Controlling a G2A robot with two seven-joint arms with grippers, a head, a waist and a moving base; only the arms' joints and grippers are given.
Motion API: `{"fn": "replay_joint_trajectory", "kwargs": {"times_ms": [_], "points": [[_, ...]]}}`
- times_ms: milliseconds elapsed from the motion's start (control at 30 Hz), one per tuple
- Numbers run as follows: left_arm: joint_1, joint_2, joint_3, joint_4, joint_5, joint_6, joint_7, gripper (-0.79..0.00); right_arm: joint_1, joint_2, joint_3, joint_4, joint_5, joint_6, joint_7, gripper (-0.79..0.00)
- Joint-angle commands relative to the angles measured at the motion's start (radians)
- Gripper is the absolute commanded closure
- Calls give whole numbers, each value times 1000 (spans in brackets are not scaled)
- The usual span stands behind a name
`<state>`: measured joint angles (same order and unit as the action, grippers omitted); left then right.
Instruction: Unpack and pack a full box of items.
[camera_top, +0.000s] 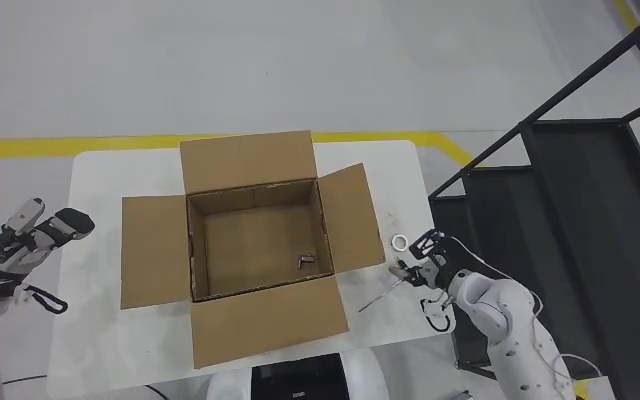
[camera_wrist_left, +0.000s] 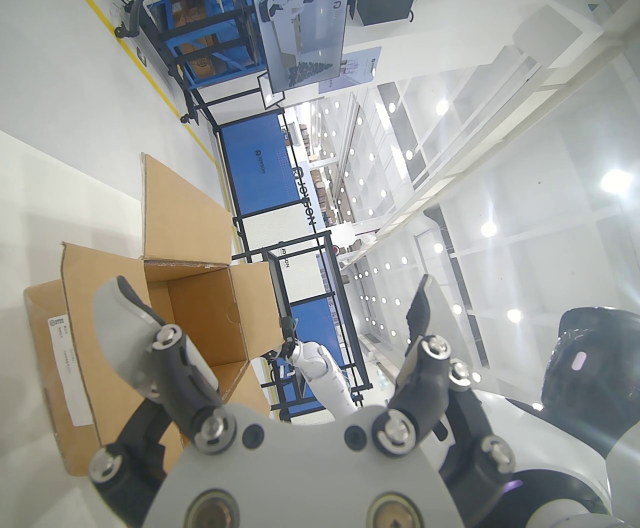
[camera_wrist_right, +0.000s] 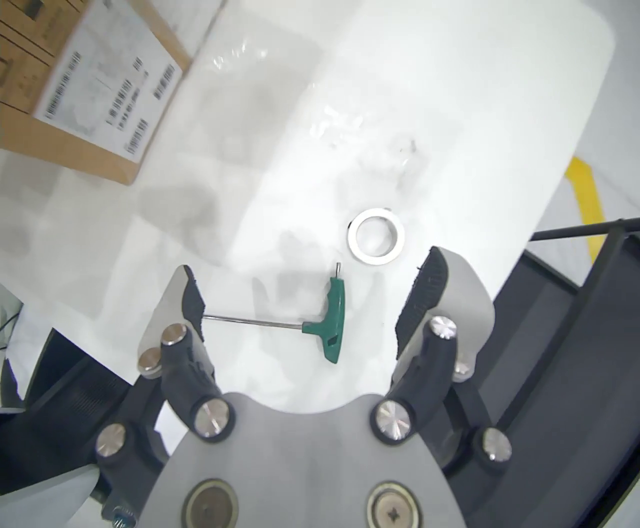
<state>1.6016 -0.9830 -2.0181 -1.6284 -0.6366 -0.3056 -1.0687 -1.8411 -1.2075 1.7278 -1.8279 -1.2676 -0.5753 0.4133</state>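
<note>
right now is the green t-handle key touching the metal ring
Apart. The right wrist view shows bare table between the key and the ring.

Box (camera_top: 150, 250) on table (camera_top: 100, 180), ring (camera_top: 399, 241) and key (camera_wrist_right: 332, 320) at right

Open box (camera_top: 255, 196) mouth, flaps (camera_top: 155, 252) outspread

The white table (camera_top: 100, 200) bears an open box (camera_top: 155, 250), a ring (camera_top: 399, 241) and a hex key (camera_wrist_right: 334, 325).
</note>
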Motion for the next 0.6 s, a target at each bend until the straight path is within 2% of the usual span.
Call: {"fn": "replay_joint_trajectory", "kwargs": {"times_ms": [0,133,300,433,567], "points": [[0,0,0,0,0,0,0,-785,-54,0,31,-69,-18,47,-58,-785],[0,0,0,0,0,0,0,-785,-147,-4,78,-193,-52,152,-155,-785],[0,0,0,0,0,0,0,-785,-190,-6,91,-321,-100,181,-279,-785],[0,0,0,0,0,0,0,-785,-140,-2,51,-391,-146,144,-289,-785],[0,0,0,0,0,0,0,-785,-41,6,-28,-443,-197,55,-247,-785]]}}
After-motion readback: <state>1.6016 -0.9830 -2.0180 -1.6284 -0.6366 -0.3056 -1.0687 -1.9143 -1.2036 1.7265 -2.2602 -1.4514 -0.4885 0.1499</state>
